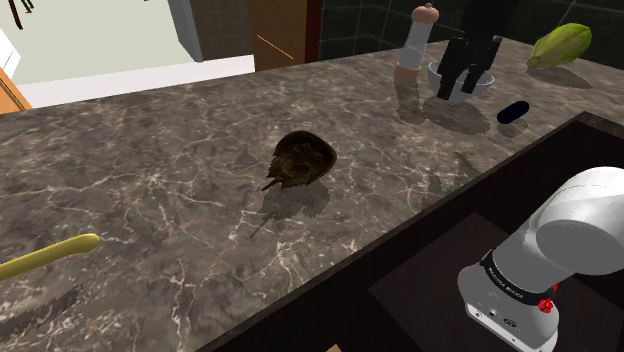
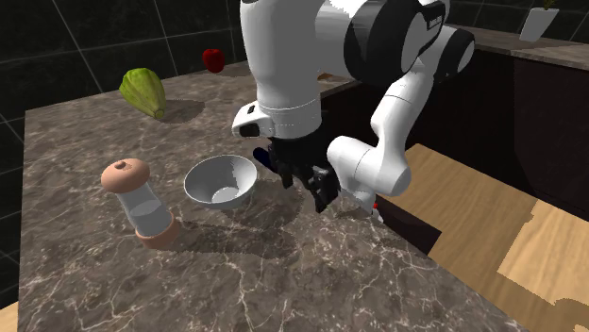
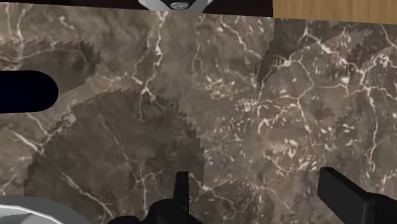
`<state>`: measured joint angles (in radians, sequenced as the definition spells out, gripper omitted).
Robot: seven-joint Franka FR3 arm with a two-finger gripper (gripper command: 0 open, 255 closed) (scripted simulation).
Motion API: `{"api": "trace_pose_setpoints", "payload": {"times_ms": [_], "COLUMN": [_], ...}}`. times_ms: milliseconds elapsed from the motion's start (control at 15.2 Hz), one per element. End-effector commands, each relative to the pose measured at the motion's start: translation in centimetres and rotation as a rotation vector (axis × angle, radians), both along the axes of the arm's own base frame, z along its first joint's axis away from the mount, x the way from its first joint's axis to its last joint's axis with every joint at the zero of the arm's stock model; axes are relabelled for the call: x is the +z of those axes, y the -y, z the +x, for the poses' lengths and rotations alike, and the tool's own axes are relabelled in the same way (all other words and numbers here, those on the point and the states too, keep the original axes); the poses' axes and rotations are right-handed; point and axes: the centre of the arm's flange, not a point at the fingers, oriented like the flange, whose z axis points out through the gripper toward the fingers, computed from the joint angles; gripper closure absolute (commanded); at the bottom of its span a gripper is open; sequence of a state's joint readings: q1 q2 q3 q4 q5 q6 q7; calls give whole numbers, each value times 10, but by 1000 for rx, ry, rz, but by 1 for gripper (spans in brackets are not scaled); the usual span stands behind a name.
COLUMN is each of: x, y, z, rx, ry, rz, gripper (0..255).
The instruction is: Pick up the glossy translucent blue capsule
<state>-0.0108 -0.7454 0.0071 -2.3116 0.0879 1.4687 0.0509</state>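
Claw [image 3: 261, 186] spread wide above counter [image 3: 267, 95]; dark blue capsule [image 3: 25, 91] lies beside.

Franka arm [image 2: 283, 57]: glossy white rounded shells, broken by dark grey bands at the joints. The link farthest from the gripper [image 2: 319, 191] carries a black collar [image 1: 505, 282] with small pale lettering and a red dot [image 1: 545, 305]. The gripper itself is all black and blocky, with two flat square-tipped fingers [image 3: 343, 194]; directly above it sits a white housing [image 2: 274, 118] with a small dark slot.
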Motion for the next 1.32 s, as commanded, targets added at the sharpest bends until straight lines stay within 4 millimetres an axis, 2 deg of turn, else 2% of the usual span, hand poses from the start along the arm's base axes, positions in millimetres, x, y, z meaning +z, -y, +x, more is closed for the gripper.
{"api": "trace_pose_setpoints", "payload": {"times_ms": [0,264,528,924,1188,1254], "x": [0,-5,-9,-17,-24,-25], "y": [0,53,103,163,186,188], "z": [0,3,-12,-63,-110,-116], "rx": [0,-337,-673,-1179,-1515,-1555], "ry": [0,38,76,133,171,176], "rz": [0,-8,-17,-29,-38,-39], "gripper": [0,0,0,0,0,0]}}
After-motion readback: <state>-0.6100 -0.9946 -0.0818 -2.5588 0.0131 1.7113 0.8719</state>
